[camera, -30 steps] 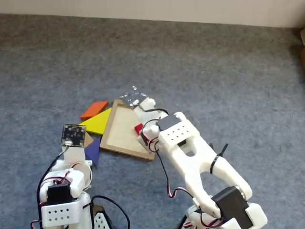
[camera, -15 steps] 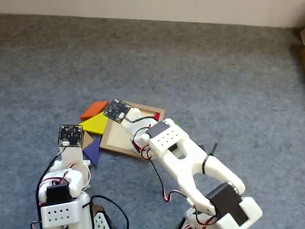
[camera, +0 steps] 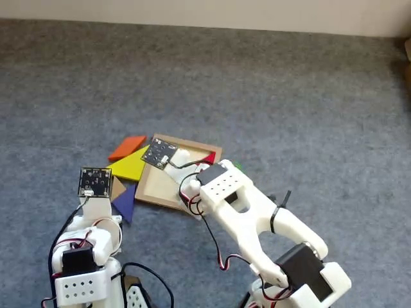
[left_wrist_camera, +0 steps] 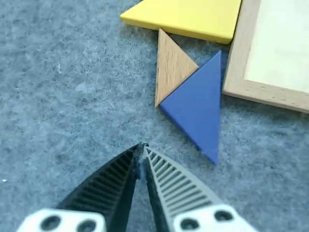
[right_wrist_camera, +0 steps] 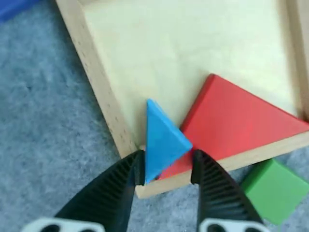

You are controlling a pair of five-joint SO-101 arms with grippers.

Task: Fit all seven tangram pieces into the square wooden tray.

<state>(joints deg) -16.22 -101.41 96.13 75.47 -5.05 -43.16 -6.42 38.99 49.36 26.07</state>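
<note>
- My right gripper (right_wrist_camera: 165, 165) is clamped on the light blue triangle (right_wrist_camera: 161, 137), one finger on each side of it.
- That triangle is over a corner of the tray (right_wrist_camera: 96, 77), just inside the rim. It overlaps the edge of the red triangle (right_wrist_camera: 236, 125). Honestly can't tell if it's touching the tray floor or hanging a bit above it.
- The red triangle lies flat in the tray with its long edge along the rim, tucked toward the same corner.
- The green piece (right_wrist_camera: 273, 191) is on the carpet (left_wrist_camera: 58, 96) just outside that corner, so not in the tray.
- My left gripper (left_wrist_camera: 143, 146) is pinched shut with nothing in it. It hangs over the carpet near the pointy end of the navy triangle (left_wrist_camera: 195, 104).
- The navy triangle lies on the carpet right beside the tray's rim, and one of its edges touches the wood triangle (left_wrist_camera: 171, 67).
- The wood triangle's tip reaches the yellow triangle (left_wrist_camera: 188, 17), which lies flat on the carpet up against the outside of the rim.
- The orange piece (camera: 127, 147) is on the carpet just beside the yellow one, on its far side from my arms.
- From the high view, my right arm stretches over the tray's near side. My left wrist sits over the loose pieces next to the tray.
</note>
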